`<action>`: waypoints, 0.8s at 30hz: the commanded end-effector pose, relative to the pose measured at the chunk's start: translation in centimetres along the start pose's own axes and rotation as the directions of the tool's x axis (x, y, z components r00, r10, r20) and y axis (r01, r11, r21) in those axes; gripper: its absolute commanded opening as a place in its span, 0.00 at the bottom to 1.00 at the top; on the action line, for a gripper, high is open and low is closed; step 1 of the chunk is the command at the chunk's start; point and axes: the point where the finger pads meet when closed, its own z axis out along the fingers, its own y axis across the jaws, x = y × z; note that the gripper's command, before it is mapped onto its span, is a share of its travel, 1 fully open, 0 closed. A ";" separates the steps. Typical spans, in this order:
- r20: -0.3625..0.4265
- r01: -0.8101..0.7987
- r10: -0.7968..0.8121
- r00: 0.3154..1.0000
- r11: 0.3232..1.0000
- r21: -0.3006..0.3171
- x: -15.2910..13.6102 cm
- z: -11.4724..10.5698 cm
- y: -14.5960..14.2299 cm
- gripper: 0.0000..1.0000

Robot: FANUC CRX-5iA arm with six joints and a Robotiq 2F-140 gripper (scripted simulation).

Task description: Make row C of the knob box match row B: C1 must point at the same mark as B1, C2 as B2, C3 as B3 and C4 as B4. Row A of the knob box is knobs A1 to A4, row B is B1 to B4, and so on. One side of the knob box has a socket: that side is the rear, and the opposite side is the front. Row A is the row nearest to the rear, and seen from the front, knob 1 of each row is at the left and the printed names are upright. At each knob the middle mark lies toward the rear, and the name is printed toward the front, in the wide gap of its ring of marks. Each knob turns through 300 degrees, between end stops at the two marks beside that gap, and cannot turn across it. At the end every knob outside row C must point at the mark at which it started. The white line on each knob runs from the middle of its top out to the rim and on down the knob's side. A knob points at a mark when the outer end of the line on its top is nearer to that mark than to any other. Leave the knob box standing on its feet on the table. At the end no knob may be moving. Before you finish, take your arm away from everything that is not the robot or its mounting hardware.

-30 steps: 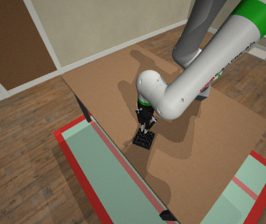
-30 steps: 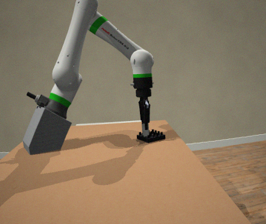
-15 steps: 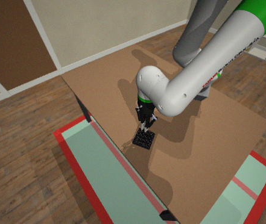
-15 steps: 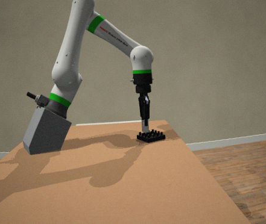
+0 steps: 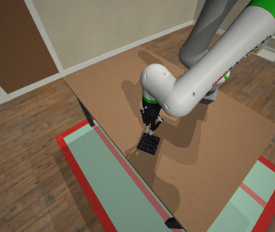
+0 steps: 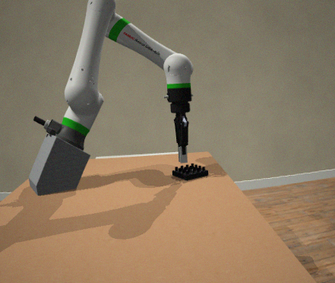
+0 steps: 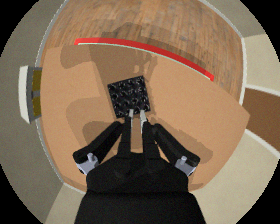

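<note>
The black knob box (image 5: pixel 148 143) (image 6: pixel 190 175) (image 7: pixel 129 96) stands flat on the brown table (image 5: pixel 226 140) (image 6: pixel 131 251) (image 7: pixel 91 107), with rows of small black knobs on top. White marks and lines show as specks, too small to read, so I cannot tell where any knob points. My gripper (image 5: pixel 149 131) (image 6: pixel 183 161) (image 7: pixel 136 114) points down with its light fingertips a narrow gap apart and nothing between them. In the exterior view the tips hang a little above the knobs, over the box's left part. In the wrist view they overlap the box's near edge.
A table edge runs close by the box, with a pale green zone (image 5: pixel 107 174) bordered in red beyond it. A second such zone (image 5: pixel 232 209) lies at the lower right in the top view. The arm's grey base (image 6: pixel 60 167) stands on the table at the left in the exterior view.
</note>
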 end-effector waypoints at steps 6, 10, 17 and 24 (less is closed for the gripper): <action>0.000 0.000 0.000 1.000 1.000 0.000 0.0 0.0 0.0 0.12; 0.000 -0.009 0.009 1.000 1.000 0.000 0.1 0.0 0.0 0.12; 0.000 -0.277 0.277 0.961 0.961 0.000 1.5 -0.6 -0.4 0.12; 0.000 -0.446 0.446 0.895 0.895 0.001 2.4 -0.9 -0.6 0.12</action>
